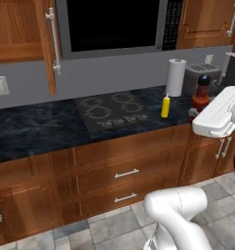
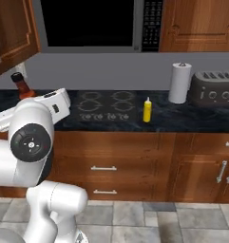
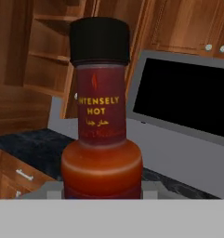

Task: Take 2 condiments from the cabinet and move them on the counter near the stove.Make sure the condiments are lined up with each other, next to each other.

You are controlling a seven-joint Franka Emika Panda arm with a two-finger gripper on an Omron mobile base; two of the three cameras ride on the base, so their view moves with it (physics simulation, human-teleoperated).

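Note:
My gripper is shut on the dark red sauce bottle, gripping its bulging base. The bottle has a black cap and a label reading "Intensely Hot", and it stands upright. It shows above my white forearm, right of the yellow bottle in the left base view and at the far left in the right base view. The yellow squeeze bottle stands upright on the dark counter, just right of the black stove. The wall cabinet's door hangs open, and its wooden shelves appear behind the held bottle.
A black-fronted microwave hangs over the stove. A white paper towel roll and a grey toaster stand at the back of the counter, right of the yellow bottle. Brown drawers run below the counter.

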